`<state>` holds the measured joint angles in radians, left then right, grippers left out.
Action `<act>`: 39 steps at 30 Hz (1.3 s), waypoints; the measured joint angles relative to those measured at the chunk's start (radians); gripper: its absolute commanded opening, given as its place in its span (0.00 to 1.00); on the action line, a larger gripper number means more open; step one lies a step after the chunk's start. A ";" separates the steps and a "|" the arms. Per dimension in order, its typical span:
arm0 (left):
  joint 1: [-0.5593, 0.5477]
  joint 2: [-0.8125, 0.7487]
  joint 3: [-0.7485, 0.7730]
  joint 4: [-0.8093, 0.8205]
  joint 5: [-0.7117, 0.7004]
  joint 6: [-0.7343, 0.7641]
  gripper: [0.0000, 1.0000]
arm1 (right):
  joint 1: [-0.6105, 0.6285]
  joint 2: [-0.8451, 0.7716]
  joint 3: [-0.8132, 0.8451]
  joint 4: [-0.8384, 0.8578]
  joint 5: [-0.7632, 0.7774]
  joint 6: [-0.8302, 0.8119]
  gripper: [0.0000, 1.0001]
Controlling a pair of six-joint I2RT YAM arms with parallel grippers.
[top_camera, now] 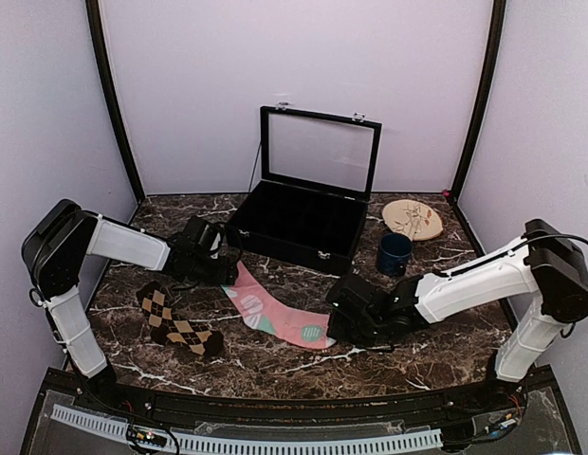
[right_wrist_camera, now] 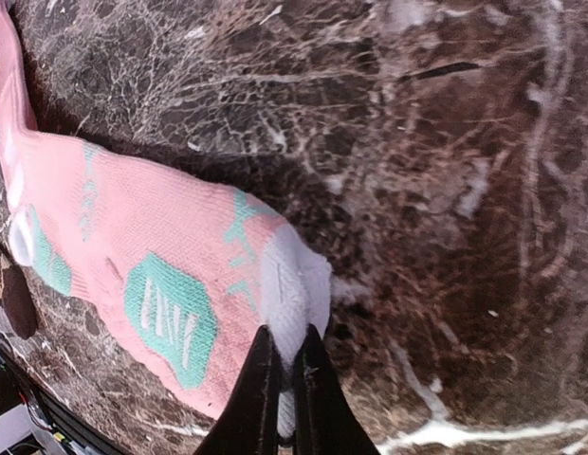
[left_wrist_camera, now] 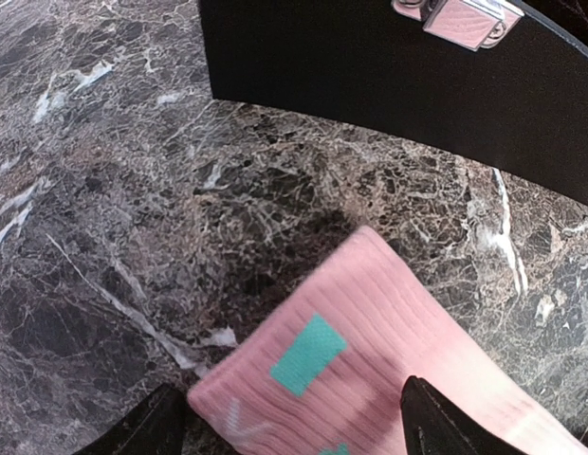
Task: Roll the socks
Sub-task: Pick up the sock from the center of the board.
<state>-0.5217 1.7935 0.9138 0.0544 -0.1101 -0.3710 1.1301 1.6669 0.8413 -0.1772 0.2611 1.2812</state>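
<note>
The pink sock (top_camera: 275, 318) with teal patches lies flat across the middle of the marble table (top_camera: 434, 259). My right gripper (top_camera: 337, 327) is shut on its white toe (right_wrist_camera: 292, 294), pinching a fold of the fabric between the fingers (right_wrist_camera: 258, 384). At the sock's cuff end (left_wrist_camera: 370, 360), my left gripper (left_wrist_camera: 294, 422) stands open, one fingertip just off the sock's edge and the other over the pink fabric. The brown argyle sock (top_camera: 175, 324) lies apart at the front left, touched by neither gripper.
A black case (top_camera: 299, 223) with its glass lid raised stands at the back centre, close behind the left gripper. A dark blue mug (top_camera: 395, 253) and a round wooden disc (top_camera: 413, 219) sit at the back right.
</note>
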 measured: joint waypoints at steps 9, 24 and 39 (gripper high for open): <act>0.003 -0.018 -0.011 -0.001 0.040 -0.021 0.81 | -0.015 -0.193 -0.074 -0.076 0.040 0.015 0.03; -0.040 -0.032 -0.027 0.006 0.136 -0.037 0.60 | -0.023 -0.335 -0.089 -0.307 0.072 0.009 0.03; -0.057 0.011 -0.021 0.074 0.128 -0.030 0.25 | -0.026 -0.182 0.153 -0.294 0.028 -0.076 0.03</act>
<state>-0.5785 1.8050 0.8932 0.1287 0.0177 -0.4011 1.1038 1.4845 0.9943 -0.4709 0.2890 1.2053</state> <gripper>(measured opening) 0.269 0.031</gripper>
